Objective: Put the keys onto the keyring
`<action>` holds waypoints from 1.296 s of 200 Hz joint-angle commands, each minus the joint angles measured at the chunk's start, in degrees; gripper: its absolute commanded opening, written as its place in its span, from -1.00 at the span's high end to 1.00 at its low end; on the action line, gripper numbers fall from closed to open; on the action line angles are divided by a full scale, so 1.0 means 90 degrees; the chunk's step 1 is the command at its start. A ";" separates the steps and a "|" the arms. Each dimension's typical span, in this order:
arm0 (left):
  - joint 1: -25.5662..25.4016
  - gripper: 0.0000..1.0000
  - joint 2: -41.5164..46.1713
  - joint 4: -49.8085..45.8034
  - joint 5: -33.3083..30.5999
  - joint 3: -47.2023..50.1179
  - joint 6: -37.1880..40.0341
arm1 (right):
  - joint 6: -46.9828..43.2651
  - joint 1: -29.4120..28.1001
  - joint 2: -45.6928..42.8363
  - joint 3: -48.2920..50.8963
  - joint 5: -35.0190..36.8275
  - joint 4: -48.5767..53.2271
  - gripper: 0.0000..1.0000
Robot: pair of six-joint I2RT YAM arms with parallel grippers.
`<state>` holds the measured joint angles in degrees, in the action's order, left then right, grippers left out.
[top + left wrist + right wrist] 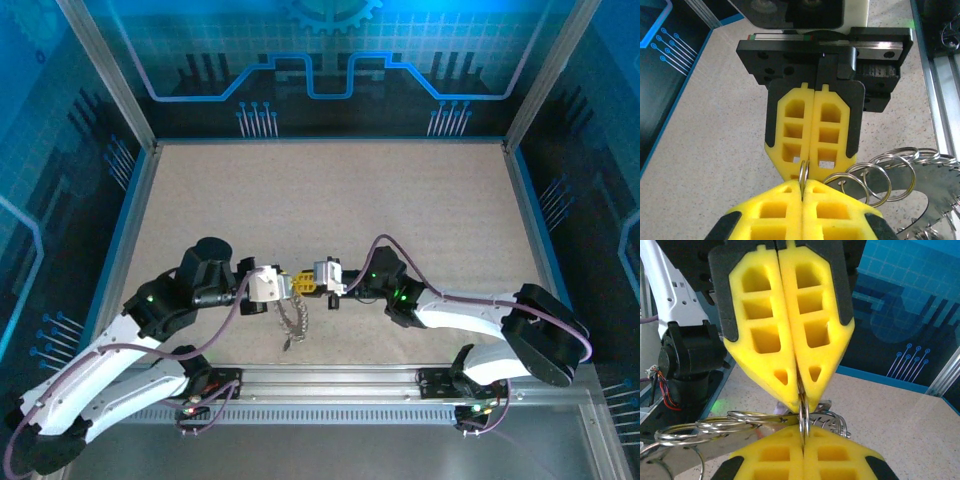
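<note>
- Yellow pads with square cut-outs line both pincers, which meet tip to tip over the near part of the beige speckled table (330, 190), just ahead of the arm bases.
- The left gripper (289, 284) reaches in from the left. Its two fingers are pressed flat against each other, with no gap between the pads.
- The right gripper (306, 283) reaches in from the right, facing it. It is closed the same way, pad against pad.
- A thin silver keyring (803, 171) stands edge-on in the seam between the pads. The left wrist view shows it nipped by the left pincer below and running up into the closed tips of the right pincer opposite.
- The right wrist view shows the same wire loop caught between both pairs of tips, so each pincer has hold of it.
- More split rings (879, 179) overlap in a loose chain just beside the pinched one, to the right in the left wrist view.
- A flat grey band edged with metal rings hangs in a loop directly under the meeting point of the two pincers.
- From the left wrist it shows as flat grey metal with a saw-toothed edge at the lower right.
- Whether the band touches the table cannot be told.
</note>
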<state>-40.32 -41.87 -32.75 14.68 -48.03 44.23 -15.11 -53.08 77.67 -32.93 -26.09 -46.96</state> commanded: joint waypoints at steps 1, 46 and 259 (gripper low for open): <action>-0.0040 1.00 0.0090 -0.0235 -0.0059 -0.0113 0.0064 | -0.0083 -0.0128 -0.0211 -0.0049 -0.0039 -0.0300 1.00; -0.0035 1.00 -0.0042 -0.0374 -0.0007 -0.0208 0.0318 | -0.0280 -0.0137 -0.0320 -0.0301 0.0008 0.0569 0.72; -0.0050 1.00 -0.0472 -0.0120 -0.0333 -0.0424 0.0573 | -0.0240 -0.0225 0.0170 -0.0863 0.0715 0.1456 0.53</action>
<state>-40.29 -46.13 -38.24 8.27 -50.76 48.16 -18.61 -54.13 78.59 -38.89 -21.58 -35.00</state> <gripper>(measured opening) 0.052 0.234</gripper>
